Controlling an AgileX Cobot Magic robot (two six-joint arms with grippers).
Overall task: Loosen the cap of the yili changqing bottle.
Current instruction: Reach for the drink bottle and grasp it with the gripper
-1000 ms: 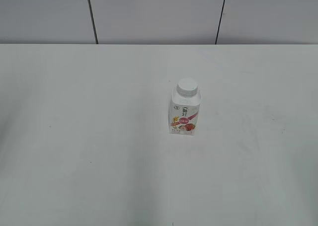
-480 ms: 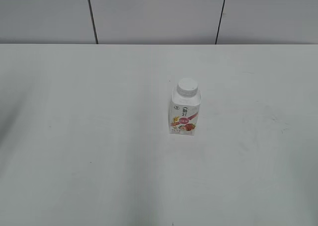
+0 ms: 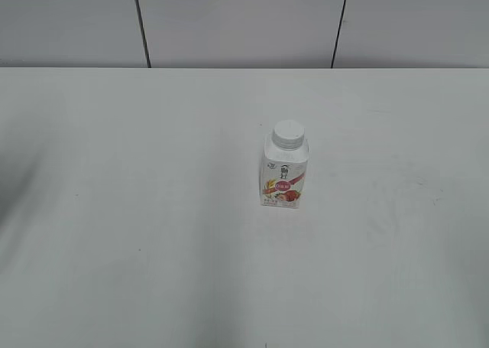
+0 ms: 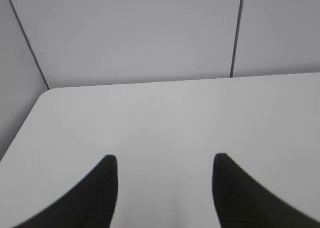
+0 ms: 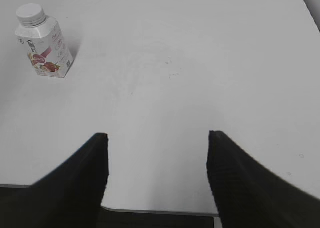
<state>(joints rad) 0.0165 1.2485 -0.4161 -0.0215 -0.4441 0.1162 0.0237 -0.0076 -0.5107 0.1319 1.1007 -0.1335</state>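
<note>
Tipping is my worry: the yili changqing bottle stands upright mid-desk, cap on, both my left hand and right hand released and well apart from it, so twisting without bracing could topple it.

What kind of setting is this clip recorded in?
Probably a lab or test bench: a plain white table, grey panelled walls, and one yili changqing bottle standing between two open grippers.
</note>
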